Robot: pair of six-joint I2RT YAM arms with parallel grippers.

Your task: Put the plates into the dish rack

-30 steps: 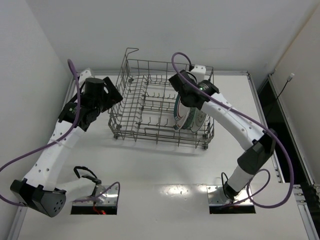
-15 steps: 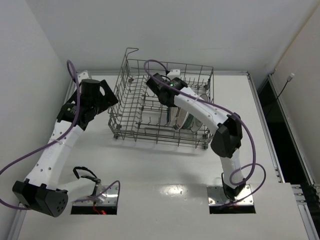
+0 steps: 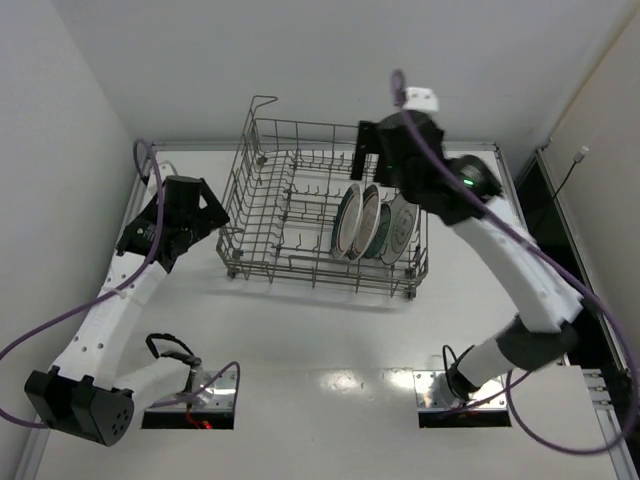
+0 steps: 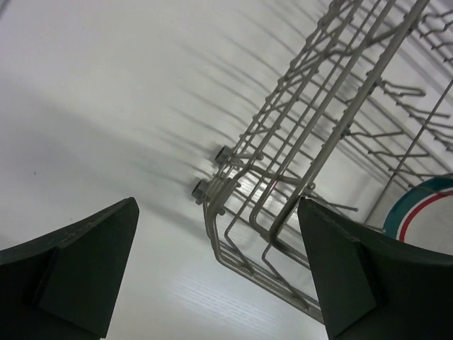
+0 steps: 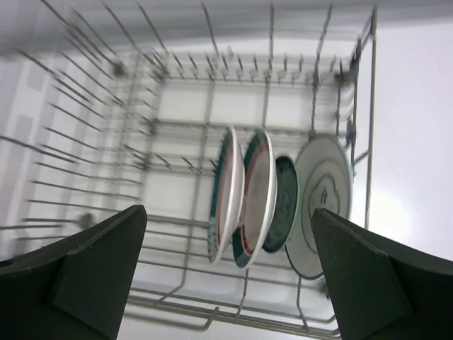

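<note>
The grey wire dish rack (image 3: 240, 190) stands at the middle back of the table. Several plates stand upright on edge in its right end: two white ones with teal-and-red rims (image 5: 228, 195) (image 5: 258, 191), a smaller teal one (image 5: 284, 202) and a white one with a centre pattern (image 5: 322, 202). My right gripper (image 3: 370, 155) hangs open above the rack's back right, empty, well clear of the plates (image 3: 370, 225). My left gripper (image 3: 212, 215) is open and empty, just left of the rack's near-left corner (image 4: 212, 190).
White walls close in the table at the back and left. The rack's left half (image 5: 141, 163) holds only bare upright tines. A dark gap runs along the table's right edge (image 3: 555, 250).
The right gripper opened, let go of a plate now standing in the rack, and rose up. The left gripper shifted slightly down and left.
</note>
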